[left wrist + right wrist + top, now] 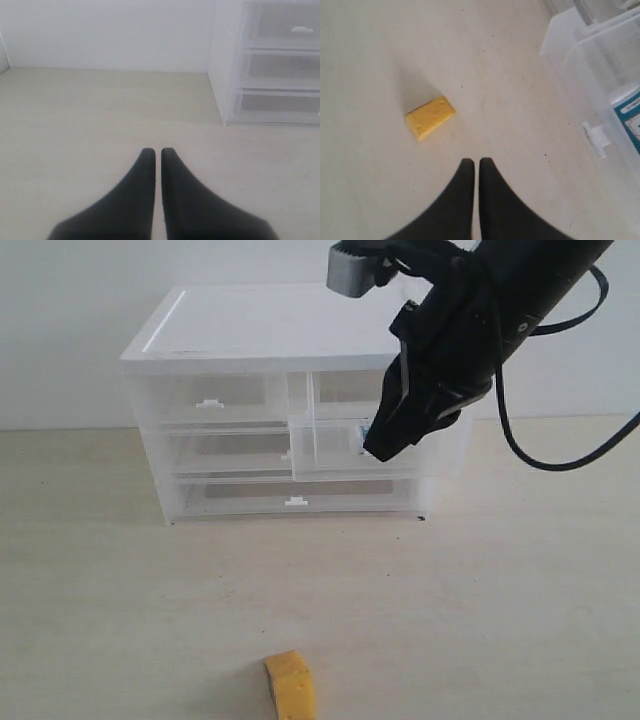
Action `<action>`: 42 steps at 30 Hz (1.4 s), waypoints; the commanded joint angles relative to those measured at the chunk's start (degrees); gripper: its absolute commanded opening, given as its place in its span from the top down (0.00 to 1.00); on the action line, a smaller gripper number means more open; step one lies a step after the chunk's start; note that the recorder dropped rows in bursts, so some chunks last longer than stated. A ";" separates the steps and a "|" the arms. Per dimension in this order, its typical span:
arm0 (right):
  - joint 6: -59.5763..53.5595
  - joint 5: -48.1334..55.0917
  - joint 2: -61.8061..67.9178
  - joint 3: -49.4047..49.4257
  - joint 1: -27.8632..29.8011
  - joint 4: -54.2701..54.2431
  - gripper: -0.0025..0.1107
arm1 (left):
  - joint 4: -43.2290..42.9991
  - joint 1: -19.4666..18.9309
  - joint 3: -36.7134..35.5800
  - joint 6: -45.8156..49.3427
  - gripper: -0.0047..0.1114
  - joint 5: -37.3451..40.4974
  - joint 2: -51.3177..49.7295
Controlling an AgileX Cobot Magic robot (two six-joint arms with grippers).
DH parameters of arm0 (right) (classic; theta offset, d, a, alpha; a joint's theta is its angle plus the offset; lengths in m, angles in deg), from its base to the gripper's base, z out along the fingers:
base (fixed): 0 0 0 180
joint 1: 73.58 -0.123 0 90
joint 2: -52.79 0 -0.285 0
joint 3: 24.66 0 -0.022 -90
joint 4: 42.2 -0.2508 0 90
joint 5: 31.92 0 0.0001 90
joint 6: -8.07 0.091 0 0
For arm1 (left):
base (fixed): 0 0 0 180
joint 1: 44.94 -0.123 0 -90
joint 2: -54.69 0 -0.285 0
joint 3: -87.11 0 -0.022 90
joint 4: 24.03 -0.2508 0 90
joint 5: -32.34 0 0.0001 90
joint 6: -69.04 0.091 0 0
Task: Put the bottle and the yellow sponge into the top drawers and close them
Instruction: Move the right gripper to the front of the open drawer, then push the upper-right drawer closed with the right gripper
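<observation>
One pale tabletop (500,620) bears the yellow sponge (290,687); white wall (60,330) behind.

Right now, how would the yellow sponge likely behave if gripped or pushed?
The sponge looks pitted like foam, so it is probably light and squashy. Its flat, blocky faces suggest it would slide, not roll.

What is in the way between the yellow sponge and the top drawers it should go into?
Nothing visible lies on the table between the yellow sponge and the cabinet. The top left drawer is shut, so its own front bars entry; the top right drawer is pulled out, with the bottle inside.
</observation>
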 commanded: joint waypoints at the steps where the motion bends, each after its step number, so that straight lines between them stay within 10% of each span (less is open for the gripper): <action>1: -0.54 0.45 3.11 0.01 -0.06 1.49 0.98 | 0.45 -0.16 -0.24 0.04 0.92 0.05 0.16; 42: 3.76 -31.20 7.44 0.01 0.16 13.36 0.98 | 0.45 -0.16 -0.24 0.04 0.92 0.05 0.16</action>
